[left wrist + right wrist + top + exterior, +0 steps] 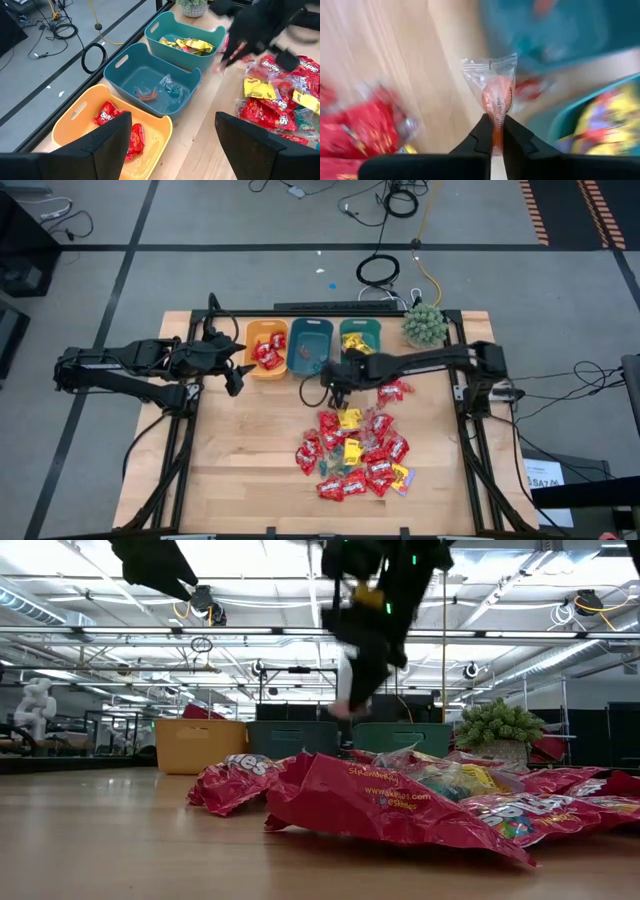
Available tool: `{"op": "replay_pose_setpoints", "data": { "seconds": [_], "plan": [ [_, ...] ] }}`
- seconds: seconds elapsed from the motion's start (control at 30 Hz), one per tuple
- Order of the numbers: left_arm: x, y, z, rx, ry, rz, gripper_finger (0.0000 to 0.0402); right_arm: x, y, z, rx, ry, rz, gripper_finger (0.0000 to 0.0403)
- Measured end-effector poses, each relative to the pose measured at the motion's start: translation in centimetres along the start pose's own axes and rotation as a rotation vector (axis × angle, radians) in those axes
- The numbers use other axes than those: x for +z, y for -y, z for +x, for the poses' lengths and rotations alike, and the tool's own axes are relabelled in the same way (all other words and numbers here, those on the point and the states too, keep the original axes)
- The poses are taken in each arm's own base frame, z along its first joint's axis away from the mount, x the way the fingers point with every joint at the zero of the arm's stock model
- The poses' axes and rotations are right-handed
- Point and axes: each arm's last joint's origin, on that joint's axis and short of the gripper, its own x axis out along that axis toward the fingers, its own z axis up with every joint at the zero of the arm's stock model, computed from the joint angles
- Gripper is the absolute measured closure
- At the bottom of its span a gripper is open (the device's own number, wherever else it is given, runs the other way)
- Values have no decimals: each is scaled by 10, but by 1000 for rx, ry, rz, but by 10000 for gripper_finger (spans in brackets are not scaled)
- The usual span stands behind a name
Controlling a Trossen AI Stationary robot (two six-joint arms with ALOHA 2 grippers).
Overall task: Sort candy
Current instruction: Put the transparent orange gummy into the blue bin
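Dangling clear-wrapped orange candy (493, 92) is pinched by the closed right gripper (495, 131) above the desk (250, 460), just beside the middle teal bin (310, 347). The left gripper (170, 140) hovers open near the orange bin (266, 346).

bins: 1 orange (265, 345), 2 teal (311, 347) | plants: 1 (424, 325) | arms: 2 | candy pile (357, 453): uncountable
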Motion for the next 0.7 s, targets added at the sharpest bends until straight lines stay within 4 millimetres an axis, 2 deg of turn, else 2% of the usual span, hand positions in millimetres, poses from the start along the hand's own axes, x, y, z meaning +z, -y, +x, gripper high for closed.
{"op": "replay_pose_setpoints", "data": {
  "seconds": [0.17, 0.23, 0.33, 0.5, 0.6, 0.7],
  "plan": [
    [0, 0, 0, 0, 0, 0, 104, 40, 13, -55, -15, 253, 84, 399],
    [0, 0, 0, 0, 0, 0, 104, 56, 25, -66, -25, 342, 132, 400],
    [0, 0, 0, 0, 0, 0, 104, 82, 39, -72, -14, 422, 212, 401],
    [0, 0, 0, 0, 0, 0, 104, 117, 56, -66, -24, 446, 271, 402],
    [0, 0, 0, 0, 0, 0, 104, 128, 65, -47, -16, 386, 274, 392],
    [0, 0, 0, 0, 0, 0, 104, 130, 72, -29, 24, 311, 296, 373]
  ]
}}
